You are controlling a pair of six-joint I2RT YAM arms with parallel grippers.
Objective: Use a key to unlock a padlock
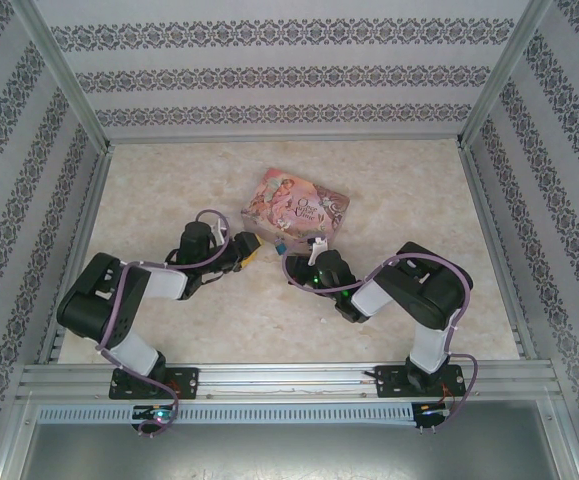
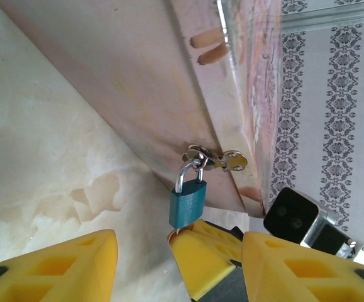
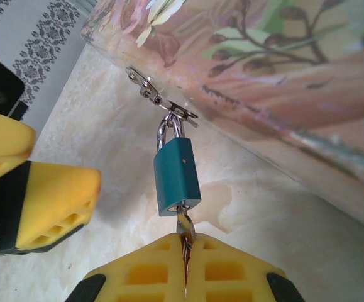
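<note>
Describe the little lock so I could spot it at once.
Find the pink picture tin in the middle of the table. On its near side a metal clasp sticks out, and the padlock is hooked on it. It is the only blue thing there, with a silvery loop on top and a key at its underside.

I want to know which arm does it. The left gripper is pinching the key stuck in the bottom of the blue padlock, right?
Wrong arm. The right gripper is pinching the key stuck in the bottom of the blue padlock; the right wrist view shows its fingers shut on it.
</note>
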